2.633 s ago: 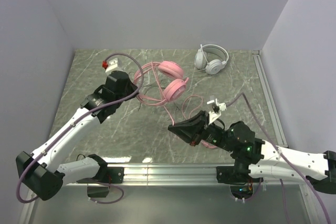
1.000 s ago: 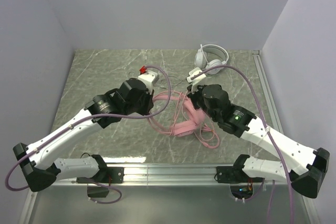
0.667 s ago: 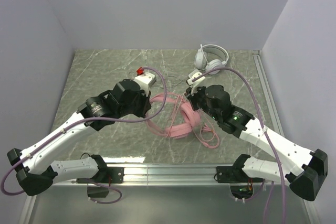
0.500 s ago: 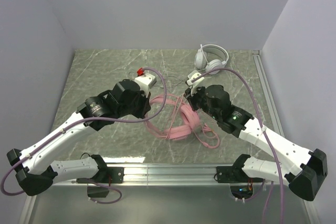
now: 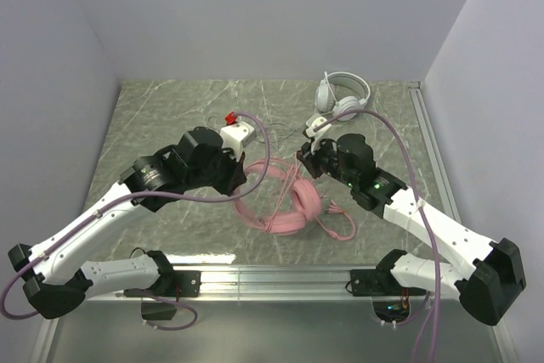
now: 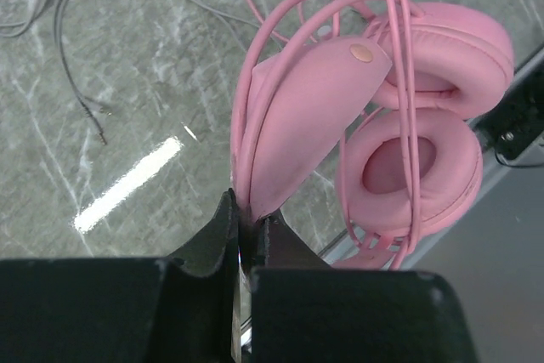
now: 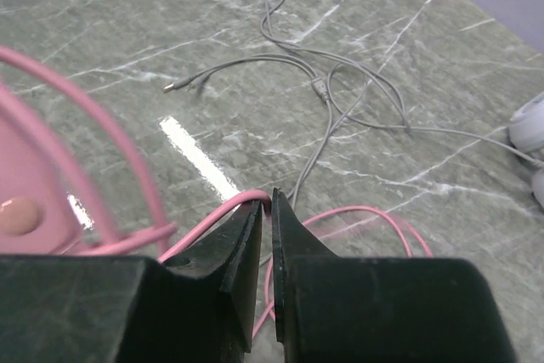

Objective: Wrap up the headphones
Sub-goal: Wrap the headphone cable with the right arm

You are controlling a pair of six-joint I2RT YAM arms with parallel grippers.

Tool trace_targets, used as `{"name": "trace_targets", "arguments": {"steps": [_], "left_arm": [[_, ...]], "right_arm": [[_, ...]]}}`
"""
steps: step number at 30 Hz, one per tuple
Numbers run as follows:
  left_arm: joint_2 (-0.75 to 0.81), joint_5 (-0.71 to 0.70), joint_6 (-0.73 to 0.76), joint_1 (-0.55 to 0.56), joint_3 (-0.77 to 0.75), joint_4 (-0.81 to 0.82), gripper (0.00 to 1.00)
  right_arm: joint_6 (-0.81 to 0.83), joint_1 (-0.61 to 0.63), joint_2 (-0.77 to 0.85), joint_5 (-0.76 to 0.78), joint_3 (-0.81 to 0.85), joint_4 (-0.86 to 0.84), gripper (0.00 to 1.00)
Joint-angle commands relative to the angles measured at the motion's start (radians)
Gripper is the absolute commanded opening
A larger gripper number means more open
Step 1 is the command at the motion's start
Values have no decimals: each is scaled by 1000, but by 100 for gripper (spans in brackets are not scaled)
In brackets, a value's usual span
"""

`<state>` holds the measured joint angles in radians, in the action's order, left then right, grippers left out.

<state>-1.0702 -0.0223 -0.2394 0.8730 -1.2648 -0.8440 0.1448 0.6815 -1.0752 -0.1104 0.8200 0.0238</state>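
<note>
The pink headphones (image 5: 291, 207) hang in the middle of the table, cable loops wound round the band and ear cups (image 6: 442, 57). My left gripper (image 5: 241, 179) is shut on the pink headband (image 6: 297, 116), pinched at the jaw tips (image 6: 246, 220). My right gripper (image 5: 303, 155) stands just right of it, shut on the pink cable (image 7: 208, 225), which bends over the tips (image 7: 270, 201). More pink cable (image 5: 340, 227) lies looped on the table. The white headphones (image 5: 342, 95) rest at the back right, their thin grey cable (image 7: 327, 91) trailing over the marble.
An aluminium rail (image 5: 280, 276) runs along the near edge and another (image 5: 433, 155) along the right side. Grey walls close in the back and both sides. The grey cable's plug end (image 6: 100, 135) lies loose left of the pink headset.
The pink headset has come from the back of the table to the middle, held by my left gripper. Over the last second both grippers barely moved, and the right jaws eased a little.
</note>
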Motion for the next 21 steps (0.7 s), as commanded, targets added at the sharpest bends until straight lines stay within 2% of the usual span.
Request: {"name": "trace_targets", "arguments": {"steps": [1,5,10,16,18,21], "left_arm": [[76,380,46,35,-85,2,0],[79,404,8,35,-97,36,0],[44,305,-87,26,-117,30,0],[3,265,-145,-3,-114,-6,0],[-5,249,-161,-15,-111,-13,0],[-20,246,-185,-41,-101,-30,0]], "right_arm": [[4,-59,-3,22,-21,-153,15],[-1,-63,0,-31,-48,-186,16],[-22,-66,9,-83,-97,-246,17],[-80,-71,6,-68,-147,-303,19],[-106,-80,12,-28,-166,-327,27],[-193,-117,21,5,-179,-331,33]]}}
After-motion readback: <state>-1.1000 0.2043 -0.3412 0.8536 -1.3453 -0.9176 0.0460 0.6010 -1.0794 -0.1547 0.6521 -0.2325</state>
